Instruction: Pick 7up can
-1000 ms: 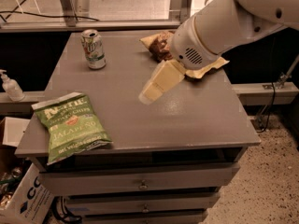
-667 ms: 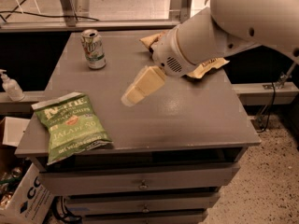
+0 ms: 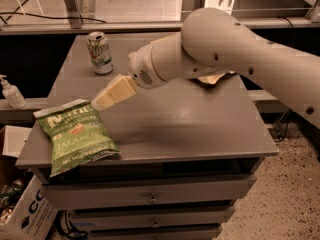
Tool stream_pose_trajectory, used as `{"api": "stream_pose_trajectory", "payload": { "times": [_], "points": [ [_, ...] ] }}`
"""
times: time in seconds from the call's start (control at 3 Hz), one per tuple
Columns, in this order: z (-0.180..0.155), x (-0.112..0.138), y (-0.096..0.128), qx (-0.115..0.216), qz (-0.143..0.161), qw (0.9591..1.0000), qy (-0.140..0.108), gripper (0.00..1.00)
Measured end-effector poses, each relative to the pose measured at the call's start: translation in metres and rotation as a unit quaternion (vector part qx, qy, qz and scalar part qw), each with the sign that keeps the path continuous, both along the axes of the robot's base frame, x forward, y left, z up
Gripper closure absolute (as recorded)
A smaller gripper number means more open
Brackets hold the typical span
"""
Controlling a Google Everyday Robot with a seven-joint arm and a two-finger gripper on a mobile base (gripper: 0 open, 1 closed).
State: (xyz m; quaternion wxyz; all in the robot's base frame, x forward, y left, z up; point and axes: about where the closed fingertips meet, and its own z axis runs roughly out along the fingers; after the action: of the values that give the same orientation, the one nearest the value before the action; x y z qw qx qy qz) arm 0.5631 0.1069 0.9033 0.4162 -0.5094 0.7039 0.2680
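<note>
The 7up can stands upright near the back left of the grey table, white and green with a silver top. My gripper reaches in from the right on a thick white arm and hangs over the table's left middle. It is in front of the can and well apart from it, just above the top right corner of the green jalapeno chip bag. Nothing shows in the gripper.
A brown bag lies at the back right, mostly hidden behind my arm. A white pump bottle stands on a lower ledge at the left. Drawers sit below the table top. A cardboard box is on the floor at lower left.
My arm has swung left across the table, from the middle right toward the left side, and the gripper now sits closer to the chip bag. The can has not moved.
</note>
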Motion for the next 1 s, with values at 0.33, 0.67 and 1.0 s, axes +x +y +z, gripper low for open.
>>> {"api": "stream_pose_trajectory", "payload": {
  "times": [0.33,0.67,1.0],
  "points": [
    [-0.0059,0.0364,0.0357,0.047,-0.01,0.9988,-0.007,0.0],
    [-0.0058,0.0361,0.0358,0.047,-0.01,0.9988,-0.007,0.0],
    [-0.0106,0.0453,0.0344,0.046,-0.01,0.9987,-0.02,0.0]
  ]
}}
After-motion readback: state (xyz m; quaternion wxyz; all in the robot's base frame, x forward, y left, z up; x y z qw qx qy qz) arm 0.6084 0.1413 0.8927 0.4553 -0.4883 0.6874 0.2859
